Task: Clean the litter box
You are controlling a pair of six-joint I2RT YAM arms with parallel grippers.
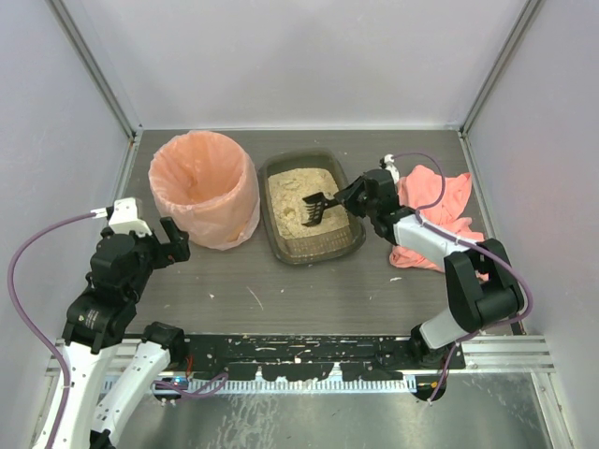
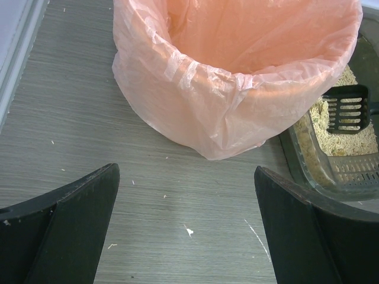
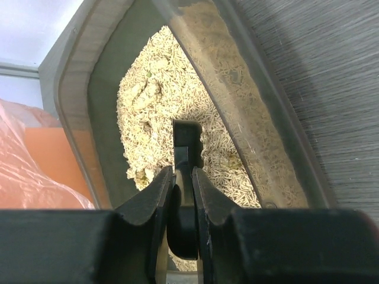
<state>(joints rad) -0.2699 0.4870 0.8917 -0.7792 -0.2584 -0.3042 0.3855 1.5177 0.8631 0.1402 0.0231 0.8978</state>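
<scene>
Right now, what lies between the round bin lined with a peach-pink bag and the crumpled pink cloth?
The shallow olive-brown plastic litter box, holding beige litter and a black slotted scoop, as the top view shows.

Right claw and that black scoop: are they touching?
Touching. The right wrist view shows the right claw shut on the handle of the scoop, a finger pressed to each side.

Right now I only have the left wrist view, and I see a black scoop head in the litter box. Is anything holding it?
Observer: Yes, the right gripper is shut on the scoop's handle.
Operator: Anything right of the litter box?
Observer: A crumpled pink cloth lies on the table there.
Operator: Where's my left gripper?
Observer: Open, at the bag-lined bin's near left side.
</scene>
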